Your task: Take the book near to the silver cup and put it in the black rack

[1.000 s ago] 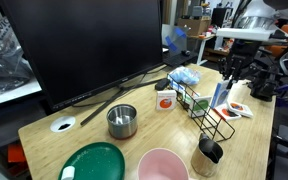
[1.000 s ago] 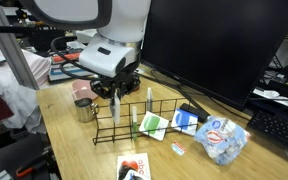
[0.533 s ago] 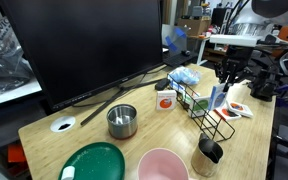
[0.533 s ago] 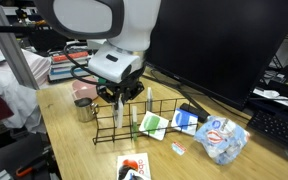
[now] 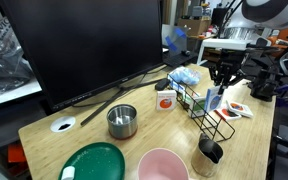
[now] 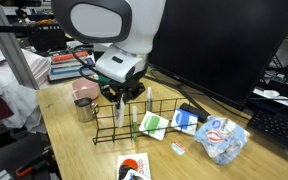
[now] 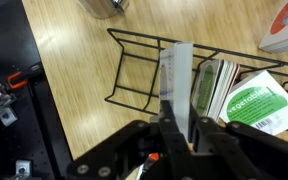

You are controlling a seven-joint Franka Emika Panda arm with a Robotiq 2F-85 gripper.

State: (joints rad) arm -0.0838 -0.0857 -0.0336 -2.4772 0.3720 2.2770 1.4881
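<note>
Lowering the thin light blue and white book into the black wire rack is, by my reading, the step in hand. In the wrist view the book shows edge-on, running out from between the dark fingers of the end effector. The fingers look clenched on its near end, one on each side. The book's far end lies over the rack, over an open slot just beside the slots where other thin books stand.

In an exterior view the end effector hangs directly above the rack, with the book upright below it and among the wires. In an exterior view from the opposite side the end effector again sits over the rack. There I can pick out the book's light blue cover just under the end effector.

The rack stands on the wooden tabletop, and a green and white book leans inside it. Whether the book's lower edge already rests on the rack's base rods cannot be told.

The next move probably calls for a short, straight descent that keeps the book vertical between two rods. Once it is seated, the fingers should let go and lift straight up, so that neither the wires nor the neighbouring books are caught. A tilt on release could let so thin a book lean or slip through the wires.
</note>
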